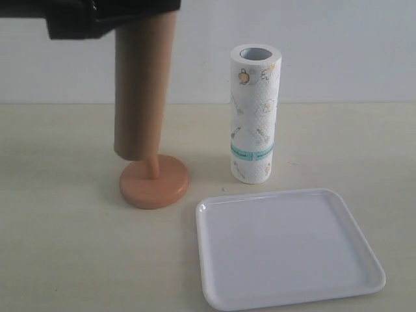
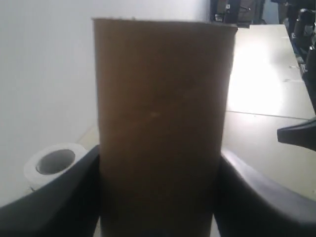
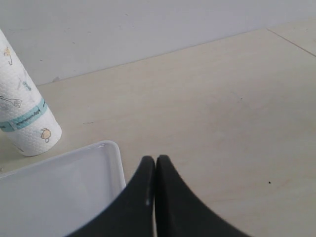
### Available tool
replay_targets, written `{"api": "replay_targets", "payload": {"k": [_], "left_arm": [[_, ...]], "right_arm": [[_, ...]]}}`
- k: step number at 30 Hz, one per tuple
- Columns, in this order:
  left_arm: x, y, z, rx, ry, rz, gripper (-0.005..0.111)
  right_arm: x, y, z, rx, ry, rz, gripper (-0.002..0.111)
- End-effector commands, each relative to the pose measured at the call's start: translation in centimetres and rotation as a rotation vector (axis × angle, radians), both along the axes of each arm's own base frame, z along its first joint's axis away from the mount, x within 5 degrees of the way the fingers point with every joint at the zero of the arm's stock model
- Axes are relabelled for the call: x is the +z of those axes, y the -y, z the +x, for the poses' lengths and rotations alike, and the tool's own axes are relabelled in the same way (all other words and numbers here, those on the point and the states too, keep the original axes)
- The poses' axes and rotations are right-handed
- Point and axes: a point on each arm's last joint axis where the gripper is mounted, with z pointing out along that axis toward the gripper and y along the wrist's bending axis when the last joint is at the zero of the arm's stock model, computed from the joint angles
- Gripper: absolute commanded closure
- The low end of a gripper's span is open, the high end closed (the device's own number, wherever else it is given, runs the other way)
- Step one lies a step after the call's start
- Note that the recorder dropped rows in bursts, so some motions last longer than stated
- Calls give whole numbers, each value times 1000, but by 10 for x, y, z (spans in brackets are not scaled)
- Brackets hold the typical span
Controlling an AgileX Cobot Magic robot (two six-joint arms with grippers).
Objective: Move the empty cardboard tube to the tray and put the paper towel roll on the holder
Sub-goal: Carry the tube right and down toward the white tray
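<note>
The brown empty cardboard tube [image 1: 143, 91] hangs upright over the wooden holder [image 1: 154, 185], raised so that a short piece of the holder's dowel [image 1: 154, 168] shows below its lower end. My left gripper [image 1: 97, 19] is shut on the tube well below its top; in the left wrist view the tube [image 2: 158, 123] fills the space between the dark fingers [image 2: 64, 197]. The paper towel roll [image 1: 253, 114] stands upright to the right of the holder. The white tray [image 1: 286, 253] lies in front, with nothing on it. My right gripper [image 3: 156, 160] is shut on nothing, well above the table.
A pale wall runs behind the light tabletop [image 1: 58, 247]. The right wrist view shows the paper towel roll [image 3: 24, 113] standing just beyond the tray's edge. Another dark arm part [image 2: 298, 133] shows at the edge of the left wrist view.
</note>
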Motion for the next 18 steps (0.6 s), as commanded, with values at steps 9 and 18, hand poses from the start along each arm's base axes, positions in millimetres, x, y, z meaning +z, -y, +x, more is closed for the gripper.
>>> {"api": "replay_targets", "payload": {"k": [9, 18], "left_arm": [[-30, 51, 13, 33, -62, 130, 103], [-59, 85, 22, 13, -94, 191, 103]], "right_arm": [[1, 1, 0, -6, 11, -9, 108], [1, 1, 0, -6, 11, -9, 108]]}}
